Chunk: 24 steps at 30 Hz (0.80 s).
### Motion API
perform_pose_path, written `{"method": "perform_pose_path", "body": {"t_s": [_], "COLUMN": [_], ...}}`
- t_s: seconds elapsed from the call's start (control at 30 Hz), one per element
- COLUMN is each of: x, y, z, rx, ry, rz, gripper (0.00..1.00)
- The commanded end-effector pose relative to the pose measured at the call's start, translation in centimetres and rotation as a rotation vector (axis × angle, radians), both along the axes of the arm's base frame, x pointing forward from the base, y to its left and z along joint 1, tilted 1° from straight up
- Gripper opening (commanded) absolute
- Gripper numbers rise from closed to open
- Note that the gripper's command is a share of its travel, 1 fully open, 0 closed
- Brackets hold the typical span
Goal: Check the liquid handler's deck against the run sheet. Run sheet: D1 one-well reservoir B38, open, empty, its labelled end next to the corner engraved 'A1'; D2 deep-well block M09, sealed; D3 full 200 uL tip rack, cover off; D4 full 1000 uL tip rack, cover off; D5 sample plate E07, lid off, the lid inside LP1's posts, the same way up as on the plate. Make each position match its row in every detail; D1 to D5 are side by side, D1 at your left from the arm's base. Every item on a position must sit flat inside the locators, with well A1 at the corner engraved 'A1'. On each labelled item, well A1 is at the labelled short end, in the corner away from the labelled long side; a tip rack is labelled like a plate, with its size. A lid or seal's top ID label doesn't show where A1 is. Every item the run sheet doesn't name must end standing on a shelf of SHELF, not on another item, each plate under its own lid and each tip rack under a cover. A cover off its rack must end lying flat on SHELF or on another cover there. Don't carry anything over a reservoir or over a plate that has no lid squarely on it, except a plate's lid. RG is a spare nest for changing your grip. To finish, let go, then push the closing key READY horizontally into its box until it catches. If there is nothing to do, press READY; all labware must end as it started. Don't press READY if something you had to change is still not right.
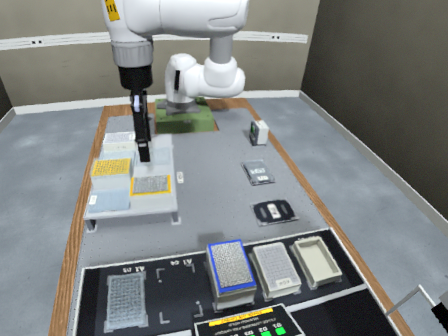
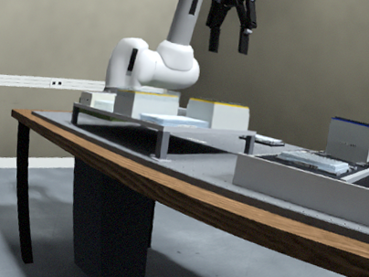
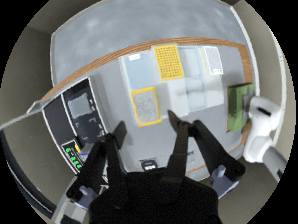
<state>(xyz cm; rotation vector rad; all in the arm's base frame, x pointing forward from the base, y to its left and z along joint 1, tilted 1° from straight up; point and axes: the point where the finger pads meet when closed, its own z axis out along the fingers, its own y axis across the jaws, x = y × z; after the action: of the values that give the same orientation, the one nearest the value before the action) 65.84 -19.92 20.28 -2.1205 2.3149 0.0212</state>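
Note:
My gripper (image 1: pixel 144 150) (image 2: pixel 228 43) (image 3: pixel 146 121) is open and empty, high above the shelf SHELF (image 1: pixel 174 201) (image 2: pixel 163 130). On the shelf stand a yellow-topped tip rack (image 1: pixel 111 167) (image 3: pixel 166 62), a yellow-framed tip rack (image 1: pixel 150 185) (image 3: pixel 145 106) (image 2: pixel 217 113), a white-topped item (image 1: pixel 119 140) (image 3: pixel 212 59) and a flat clear cover (image 1: pixel 109 200) (image 2: pixel 173 119). On the deck, from right to left in the top view, are an open cream reservoir (image 1: pixel 317 257), a white well block (image 1: pixel 276 267), a blue-framed tip rack (image 1: pixel 231 267) (image 2: pixel 350 140), one bare position (image 1: pixel 175 290) and a clear sample plate (image 1: pixel 125 300).
A lid lies in the lid park (image 1: pixel 258 171) right of the shelf. A black nest (image 1: pixel 274 210) lies nearer the deck. The READY key box (image 1: pixel 259 132) stands near the green arm base (image 1: pixel 182 120). A status panel (image 1: pixel 245 322) sits at the deck's front edge.

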Motion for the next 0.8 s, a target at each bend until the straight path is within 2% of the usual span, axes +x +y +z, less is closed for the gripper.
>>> {"method": "perform_pose_path", "body": {"t_s": [0.0, 0.43, 0.77], "x": [0.1, 0.1, 0.0], "y": [-0.1, -0.1, -0.1], "z": [1.3, 3.0, 2.8], "rx": [-0.003, -0.003, -0.002], "ry": [-0.001, -0.001, 0.001], "rz": [-0.002, -0.003, -0.003], "gripper": [0.66, 0.66, 0.66]}}
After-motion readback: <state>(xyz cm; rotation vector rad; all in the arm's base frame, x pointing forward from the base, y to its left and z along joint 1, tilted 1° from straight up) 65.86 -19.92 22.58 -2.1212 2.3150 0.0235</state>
